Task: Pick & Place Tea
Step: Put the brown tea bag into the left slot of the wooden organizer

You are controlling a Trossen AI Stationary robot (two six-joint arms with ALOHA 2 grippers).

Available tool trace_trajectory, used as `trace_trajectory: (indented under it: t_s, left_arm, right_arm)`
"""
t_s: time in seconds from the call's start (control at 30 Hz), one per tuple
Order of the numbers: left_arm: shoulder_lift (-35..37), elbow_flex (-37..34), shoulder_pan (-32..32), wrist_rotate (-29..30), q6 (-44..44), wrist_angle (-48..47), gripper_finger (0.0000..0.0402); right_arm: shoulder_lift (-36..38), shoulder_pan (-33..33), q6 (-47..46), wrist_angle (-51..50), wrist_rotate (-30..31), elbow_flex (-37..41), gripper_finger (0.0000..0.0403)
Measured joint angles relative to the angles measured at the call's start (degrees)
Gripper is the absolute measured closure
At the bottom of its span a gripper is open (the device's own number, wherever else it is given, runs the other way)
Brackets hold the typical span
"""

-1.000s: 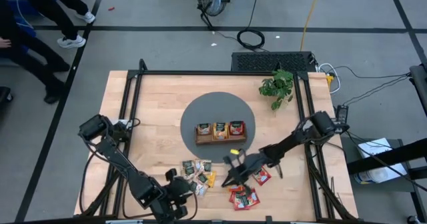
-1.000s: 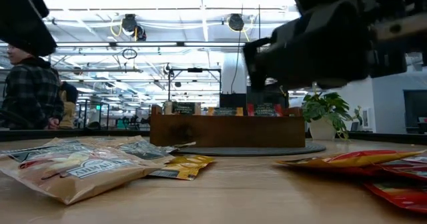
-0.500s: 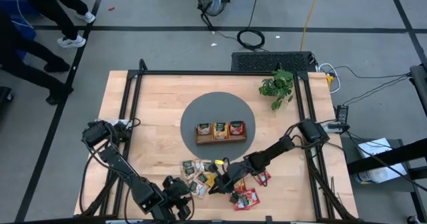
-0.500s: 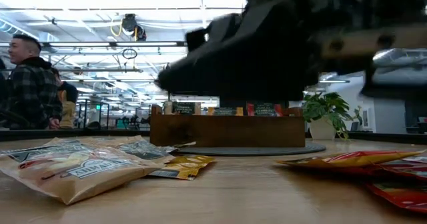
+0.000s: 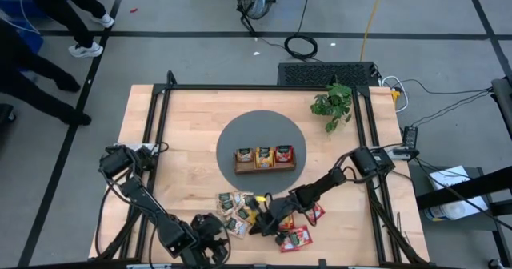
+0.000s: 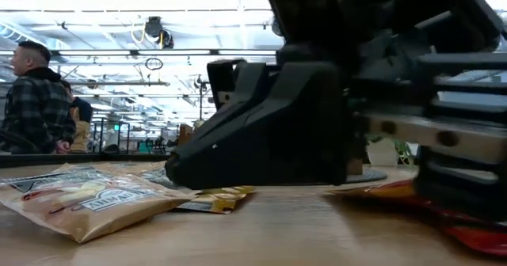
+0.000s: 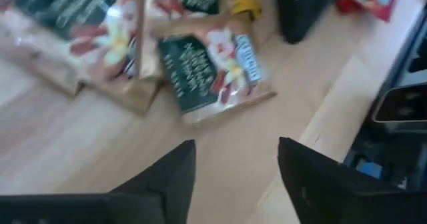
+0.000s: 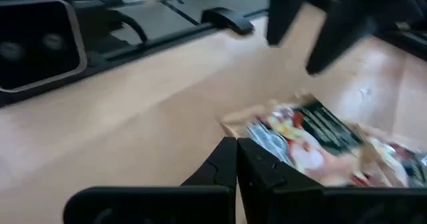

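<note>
Three compartments of the wooden tray [image 5: 264, 158] each hold tea sachets, on the grey round mat [image 5: 261, 143]. Loose tea sachets [image 5: 237, 207] lie on the table [image 5: 176, 141] just in front of the tray. Since a second ago, the right gripper [image 5: 258, 226], fingers closed and empty, has moved down among them. The left gripper [image 7: 233, 174] hovers beside them, fingers apart.

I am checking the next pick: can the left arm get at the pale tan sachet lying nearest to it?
Probably yes. The left gripper has its jaws open just short of the pale tan flat sachet with a dark green label, with only bare wooden table between them.
</note>
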State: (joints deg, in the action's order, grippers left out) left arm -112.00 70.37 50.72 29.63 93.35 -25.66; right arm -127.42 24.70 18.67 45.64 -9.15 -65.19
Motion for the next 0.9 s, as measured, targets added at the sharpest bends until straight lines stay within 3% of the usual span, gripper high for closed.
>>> trace_trajectory:
  t_s: [0.13,0.27,0.9]
  left_arm:
    - [-0.5,-0.1,0.0,-0.4,4.5,-3.0,0.0150]
    - [-1.7,0.0,-0.7,-0.4,3.7,-1.0,0.0135]
    - [-3.5,0.0,-4.5,-0.2,-1.0,0.9,0.0145]
  right_arm:
    - [0.0,0.2,0.5,2.2,-0.1,0.0,0.0403]
    - [0.0,0.1,0.6,2.9,-0.1,-0.1,0.0403]
    - [0.0,-1.0,0.5,-0.2,-0.1,-0.9,0.0403]
